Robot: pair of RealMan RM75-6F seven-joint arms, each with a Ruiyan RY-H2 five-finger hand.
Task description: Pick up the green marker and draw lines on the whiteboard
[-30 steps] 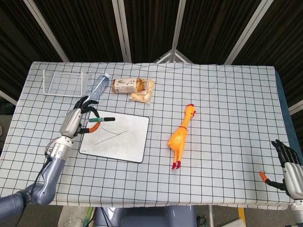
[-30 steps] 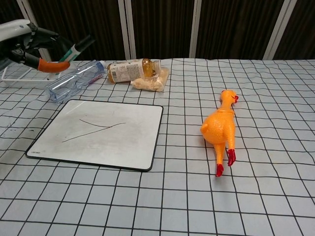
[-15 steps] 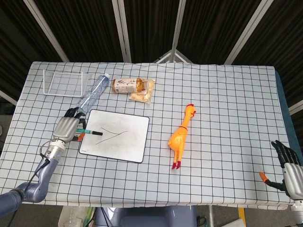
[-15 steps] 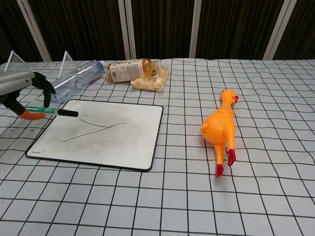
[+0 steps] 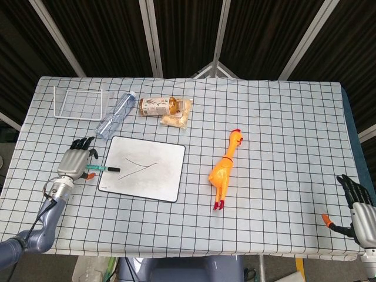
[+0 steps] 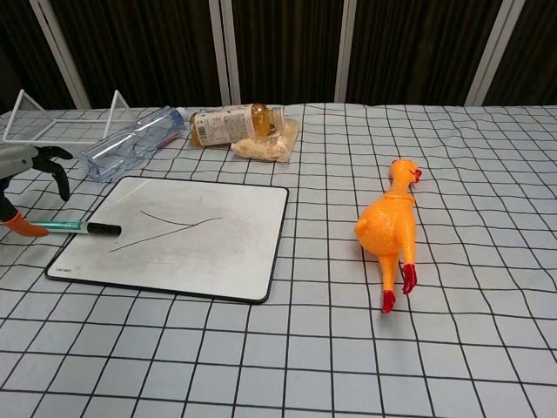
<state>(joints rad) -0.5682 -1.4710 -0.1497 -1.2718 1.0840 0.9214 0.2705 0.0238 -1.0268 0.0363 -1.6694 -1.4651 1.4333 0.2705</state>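
The whiteboard (image 5: 158,176) (image 6: 200,252) lies at the table's left and bears two thin dark lines. My left hand (image 5: 73,164) (image 6: 26,165) sits just off the board's left edge and has let go of the green marker (image 5: 101,168) (image 6: 74,227), its orange-tipped thumb still touching the rear end, its other fingers spread. The marker lies nearly flat, its black tip reaching over the board's left border. My right hand (image 5: 356,204) hangs at the table's front right corner, fingers apart and holding nothing; the chest view does not show it.
Behind the board lie a clear plastic bottle (image 5: 115,114) (image 6: 130,144), an amber bottle (image 5: 157,106) (image 6: 231,124) and a snack bag (image 5: 177,118) (image 6: 265,146). A white wire rack (image 5: 79,104) (image 6: 52,122) stands far left. An orange rubber chicken (image 5: 225,168) (image 6: 389,225) lies mid-table.
My left hand has come down and moved left off the board with the marker, from over its upper left part to beside its left edge. The right hand is unmoved.
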